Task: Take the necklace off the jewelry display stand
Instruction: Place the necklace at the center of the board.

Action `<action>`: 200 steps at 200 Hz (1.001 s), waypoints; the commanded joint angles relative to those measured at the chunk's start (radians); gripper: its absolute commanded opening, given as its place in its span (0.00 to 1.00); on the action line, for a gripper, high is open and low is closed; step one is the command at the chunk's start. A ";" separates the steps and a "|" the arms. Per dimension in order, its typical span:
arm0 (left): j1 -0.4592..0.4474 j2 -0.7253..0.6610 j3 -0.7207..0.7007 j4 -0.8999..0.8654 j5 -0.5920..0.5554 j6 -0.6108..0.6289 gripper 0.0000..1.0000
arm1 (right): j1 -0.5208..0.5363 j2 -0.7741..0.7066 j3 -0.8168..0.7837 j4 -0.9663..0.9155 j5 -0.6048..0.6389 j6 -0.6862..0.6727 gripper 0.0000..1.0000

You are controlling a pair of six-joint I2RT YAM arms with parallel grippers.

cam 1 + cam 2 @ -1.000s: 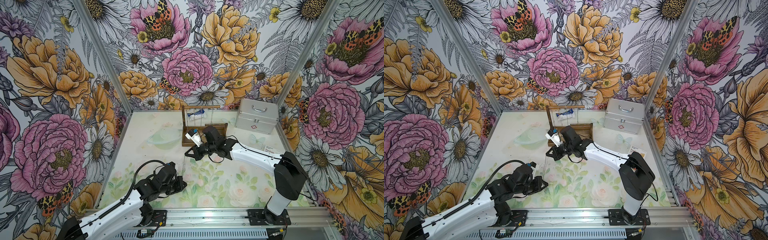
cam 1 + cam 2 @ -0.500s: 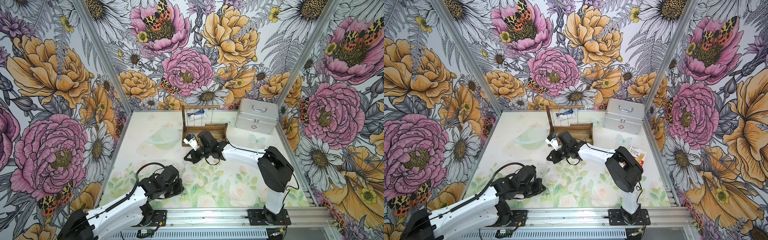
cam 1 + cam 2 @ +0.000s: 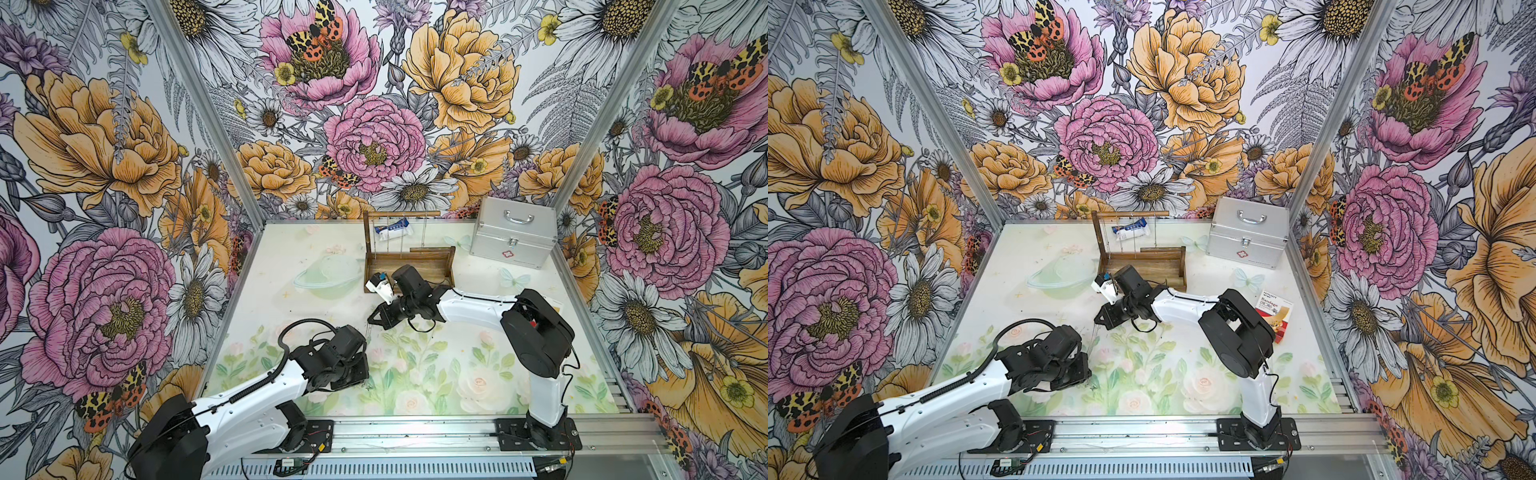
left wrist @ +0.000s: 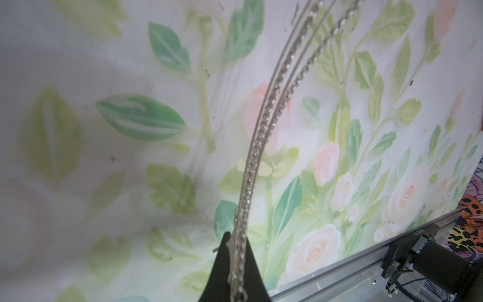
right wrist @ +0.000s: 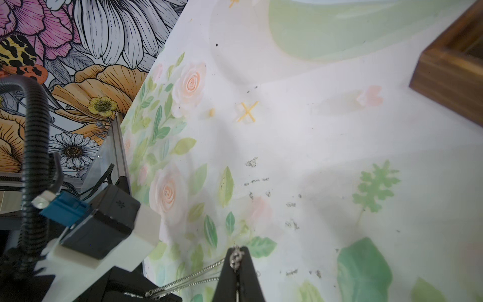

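Flower-printed walls [image 3: 104,137] enclose a pale table mat [image 3: 457,374] painted with roses. The necklace [image 4: 261,136] stretches above the mat, pinched in the closed left gripper [image 4: 236,243] and closed right gripper [image 5: 236,255], clear of the jewelry stand [image 3: 409,259] at the back

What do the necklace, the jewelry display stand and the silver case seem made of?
The necklace: silvery metal, probably; fine glinting links. The jewelry display stand: wood, dark brown stain; striped grain shows. The case: likely aluminium; matte silver panels, shiny handle.
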 commanded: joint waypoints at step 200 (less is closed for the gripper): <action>0.011 0.012 0.047 0.007 -0.111 0.105 0.39 | -0.036 0.109 0.005 0.144 -0.031 0.084 0.00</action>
